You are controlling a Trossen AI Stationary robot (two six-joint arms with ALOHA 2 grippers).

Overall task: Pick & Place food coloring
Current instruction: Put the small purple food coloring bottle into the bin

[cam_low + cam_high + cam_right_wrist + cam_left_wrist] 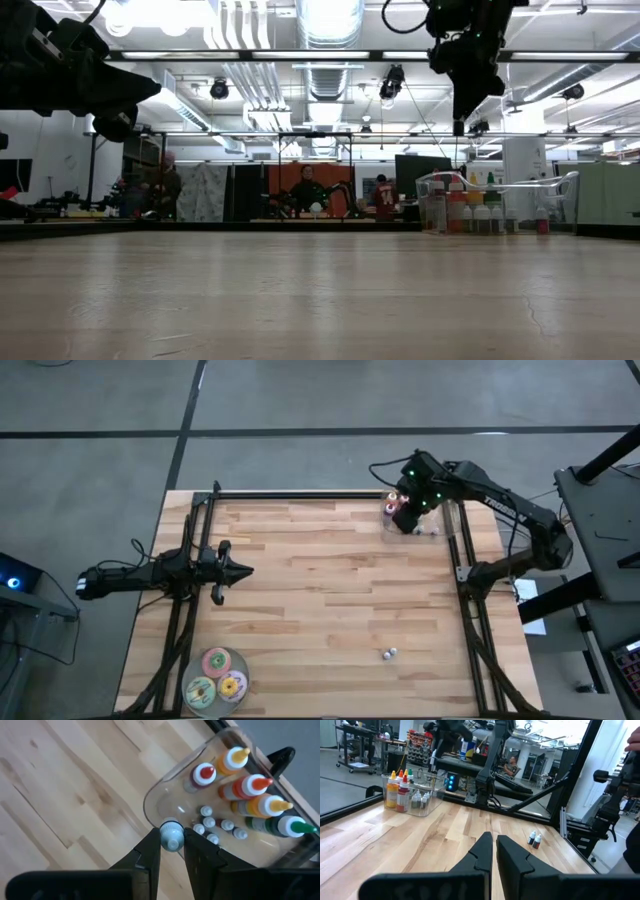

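Pale wood planks make up the surface (330,600), framed by dark rails, with a workshop room beyond it. At its far right corner stands a clear container (165,795) already stocked with larger dropper bottles (250,785) and several tiny pale-capped vials (207,822).

Right pincer (172,851) hangs just above that container's near rim, its fingers clamped on one tiny food coloring bottle (171,836), of which only the pale cap shows in the right wrist view. The bottle's long axis points away along the fingers, cap toward the wrist camera, so it sits right at the edge of the opening rather than squarely over the middle. Judging by this, the coming move turns on carrying the bottle a little further inward over the container's floor, toward the other vials, before letting go; released here it might catch the rim.

Two more small bottles (389,654) stand together near the front edge of the surface, right of centre, well apart from both arms. The right arm looks nearer to them than the left.

Left pincer (493,845) waits over the left side of the surface, fingers pressed nearly together and holding nothing. Three flat round discs (217,678) lie at the front left corner
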